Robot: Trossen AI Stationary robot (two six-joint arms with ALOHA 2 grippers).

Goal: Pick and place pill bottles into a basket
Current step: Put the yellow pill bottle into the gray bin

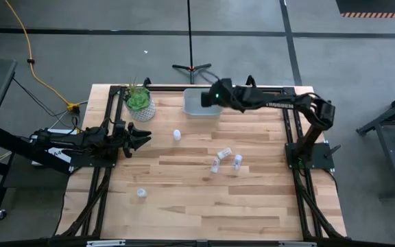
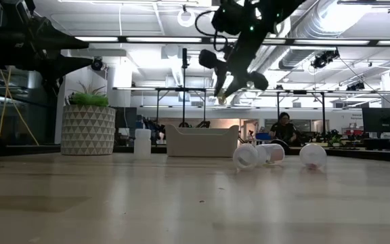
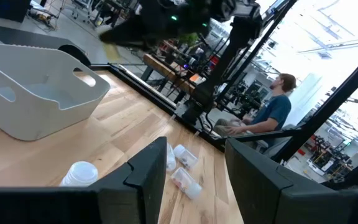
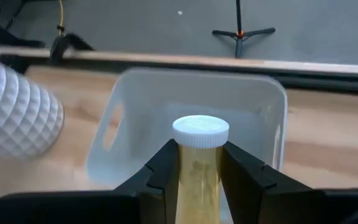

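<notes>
- Currently your right gripper (image 4: pixel 199 171) hangs above the basket (image 1: pixel 199 108), fingers clamped on the yellow bottle (image 4: pixel 199 168), which stands upright with its white cap up.
- Low view: that gripper (image 2: pixel 223 95) is well above the basket (image 2: pixel 202 141), clear of its rim.
- Basket sits at the table's far edge, just beside the plant pot (image 1: pixel 142 108). You can tell from the right wrist view that it holds no bottles.
- One white bottle (image 1: pixel 177 135) stands upright near the basket, on its near side.
- Three white bottles (image 1: pixel 225 158) lie clustered mid-table, farther from the basket.
- One more bottle (image 1: pixel 142 193) lies well apart from the basket, toward the near left.
- Your left gripper (image 1: pixel 141 139) waits near the pot, fingers (image 3: pixel 145 174) apart, holding nothing.
</notes>
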